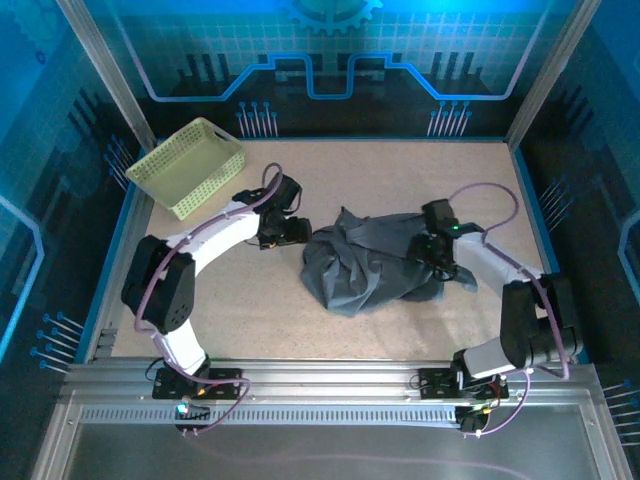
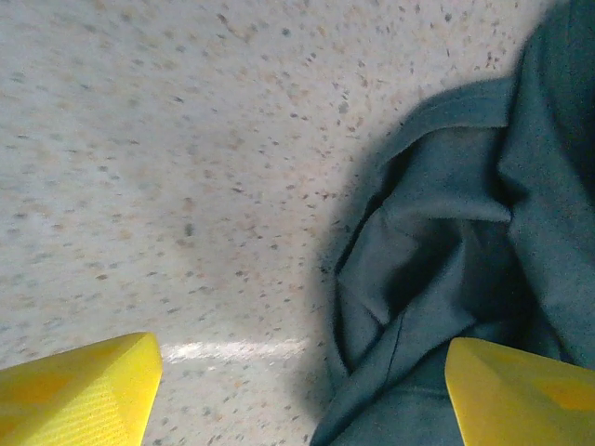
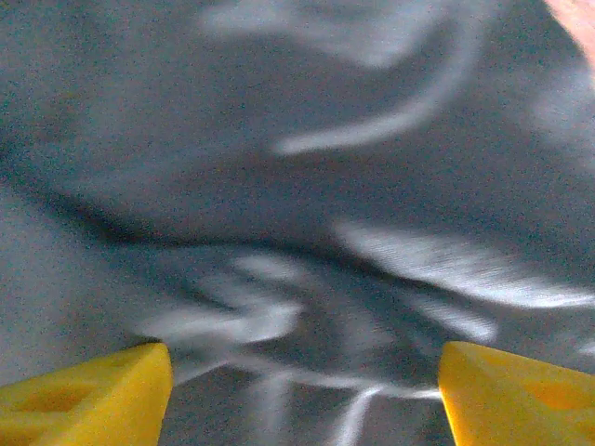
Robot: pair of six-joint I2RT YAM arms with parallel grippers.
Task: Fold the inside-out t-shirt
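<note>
Speckled tabletop (image 1: 400, 170) bears the inside-out t-shirt (image 1: 365, 262), left gripper (image 1: 298, 232) spread just beside it, right gripper (image 1: 436, 260) spread above it.

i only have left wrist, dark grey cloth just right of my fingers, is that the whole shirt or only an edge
Observer: Only an edge. The dark slate-grey fabric t-shirt lies bunched in one crumpled heap in the middle of the speckled tan table, not spread flat.
Operator: where's the right arm
Observer: The right gripper is over the heap's right side, fingers apart, with fabric just below them. I cannot tell whether they touch it.
Operator: anything else out there
Observer: A pale yellow-green plastic lattice basket sits at the far left corner, apart from the shirt.
</note>
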